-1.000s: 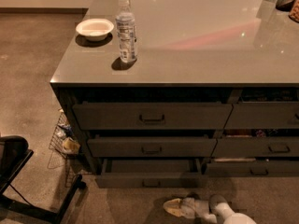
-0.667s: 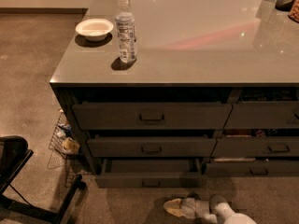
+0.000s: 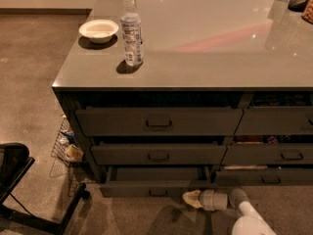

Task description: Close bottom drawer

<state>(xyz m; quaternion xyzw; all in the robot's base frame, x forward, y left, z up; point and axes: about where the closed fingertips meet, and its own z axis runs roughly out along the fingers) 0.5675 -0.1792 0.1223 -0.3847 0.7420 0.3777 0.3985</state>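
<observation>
Where the bottom drawer [image 3: 151, 188] sits: lowest of the wide left stack under the desk [image 3: 210, 48], standing part-way out, dark box interior showing above its front.
Hand [image 3: 192, 199]: down at floor level, just in front of the drawer front, right of its pull handle [image 3: 157, 193]. Touching the front or not: can't tell. Fingers pressed together.
Handling (est.): stiff flat front on slides, prob. moderate wt, not fragile. No grip needed; push flat on the front near handle/centre so it doesn't rack.
Around the drawer: mid drawer [image 3: 159, 153] & top drawer [image 3: 159, 121] above it. Similarly wide stack [image 3: 274, 155] to its right. Wire basket [image 3: 66, 146] & black frame [image 3: 19, 185] to its left. Bowl [image 3: 99, 30] & bottle [image 3: 132, 33] well above, on the desk top.
In the way: nothing seen btw drawer & cabinet; box contents too dark to tell. Off-centre push looks like the main risk.
</observation>
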